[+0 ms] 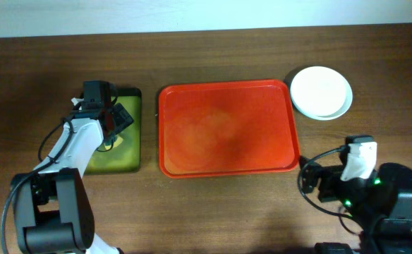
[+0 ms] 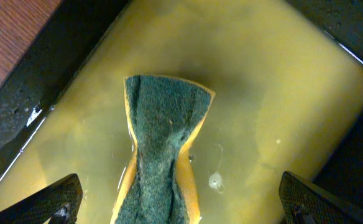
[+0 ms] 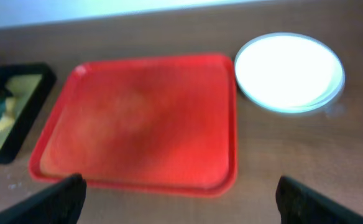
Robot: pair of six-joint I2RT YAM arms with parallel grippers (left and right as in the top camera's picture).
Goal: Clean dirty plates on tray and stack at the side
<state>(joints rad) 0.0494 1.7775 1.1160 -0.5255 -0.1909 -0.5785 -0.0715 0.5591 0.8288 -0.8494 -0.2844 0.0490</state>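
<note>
Left jaws: wide apart over the sponge [image 2: 161,149], both tips low in the left wrist view with the sponge's near end between them, not gripped. The sponge lies green side up, pinched at the waist, in yellowish liquid in the olive-green tray [image 2: 281,93].

Right jaws: apart, nothing between them, moving above the front right of the tabletop [image 1: 213,212] and facing the red tray [image 3: 138,118].

The red tray is bare, no plate on it, only faint pale smears. The plates [image 1: 321,90] sit stacked on the tabletop just past the tray's far right corner, cream-white one on top, a mint edge showing under it. The count in the stack is not clear.

Step, as a guess: the sponge drop-off, with the task about finished. To do it well, lift the left jaws straight up with the tips spread so they don't snag the sponge or clip the black rim, and avoid dripping on the tabletop.

The plates are well apart from both jaws. For the left they lie across the whole red tray. For the right they are ahead and off to the right.
</note>
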